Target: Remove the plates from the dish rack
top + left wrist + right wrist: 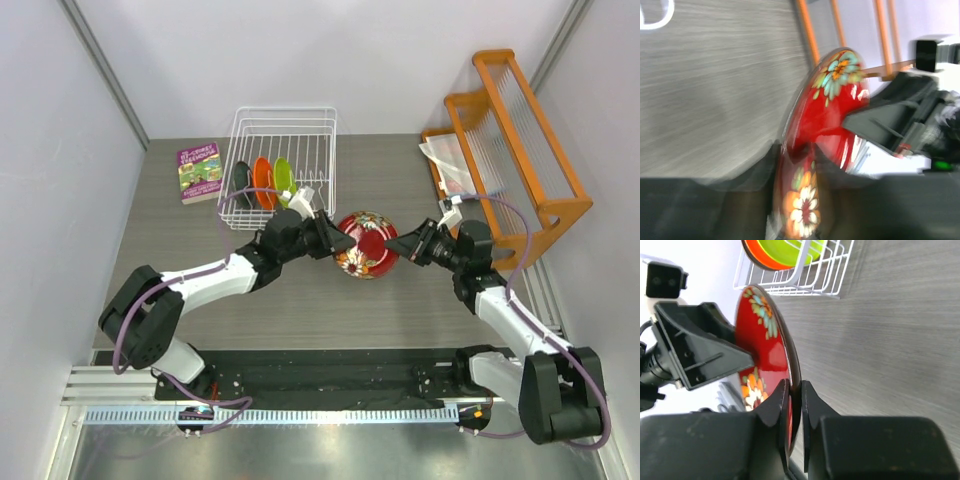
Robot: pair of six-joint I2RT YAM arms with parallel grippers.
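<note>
The dark red floral plate [363, 243] is held roughly flat above the table between both arms. My left gripper [342, 243] is opening at its left rim; in the blurred left wrist view the plate [832, 100] is between my fingers [765, 200]. My right gripper [392, 246] is shut on its right rim, and the right wrist view shows the rim [767, 335] pinched between the two fingertips [796, 390]. The white wire dish rack [284, 110] at the back holds the teal-grey [241, 180], orange [263, 180] and lime green [284, 178] plates upright.
A book [200, 172] lies left of the dish rack. An orange wooden rack with clear slats [520, 150] stands at the back right, with a clear plastic item [445, 160] beside it. Walls close in both sides.
</note>
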